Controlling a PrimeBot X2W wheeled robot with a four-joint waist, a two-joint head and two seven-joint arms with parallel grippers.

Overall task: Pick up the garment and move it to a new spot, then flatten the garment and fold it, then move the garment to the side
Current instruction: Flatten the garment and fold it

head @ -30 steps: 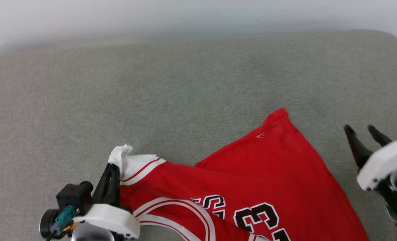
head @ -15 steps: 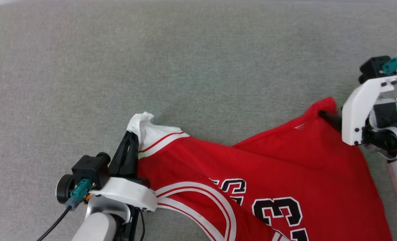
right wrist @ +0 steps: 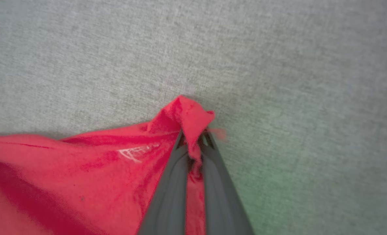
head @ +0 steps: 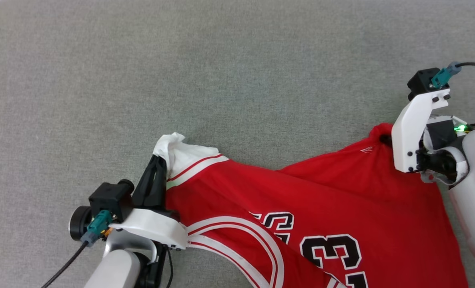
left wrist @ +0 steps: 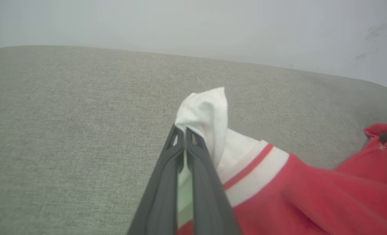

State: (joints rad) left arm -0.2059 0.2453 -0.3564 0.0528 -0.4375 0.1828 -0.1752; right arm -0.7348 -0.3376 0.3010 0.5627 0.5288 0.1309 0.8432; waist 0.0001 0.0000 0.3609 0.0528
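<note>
Low on the left, the left claw (head: 156,164) has its fingers pinched together on the white striped trim corner of the garment (head: 309,188), and cloth pokes up past the tips (a crumpled white tuft). Moving right, the red jersey spreads over the grey fabric surface (head: 221,80). Its black white-outlined numbers face up and its lower part runs off the head view's bottom edge. Far right, the right claw (right wrist: 193,138) is clamped on a bunched red corner, cloth squeezed between both fingers. A pale wall (left wrist: 193,26) stands beyond the surface.
</note>
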